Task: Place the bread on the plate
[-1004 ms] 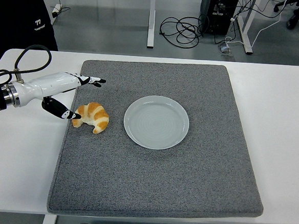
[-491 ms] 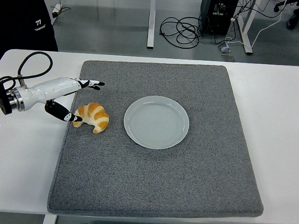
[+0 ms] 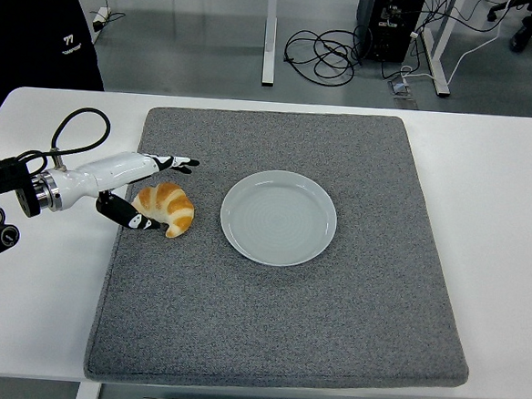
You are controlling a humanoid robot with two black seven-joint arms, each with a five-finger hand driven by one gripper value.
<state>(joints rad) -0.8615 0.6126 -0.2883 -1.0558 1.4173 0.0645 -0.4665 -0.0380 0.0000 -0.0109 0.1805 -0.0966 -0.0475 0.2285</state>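
White table (image 3: 38, 321) with grey mat (image 3: 276, 310), cables on floor beyond. Bread (image 3: 167, 207) on mat, just left of empty plate (image 3: 278, 218). Left hand (image 3: 143, 191) around bread's left end, fingers spread, not yet pinching. Grasp step; next, close, lift, carry right.

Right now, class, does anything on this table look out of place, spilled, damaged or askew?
Nothing stands out. The croissant lies whole on the grey mat, left of the empty plate, which sits flat and clean. The left robot hand is open around the croissant's left end. No crumbs or spills show.
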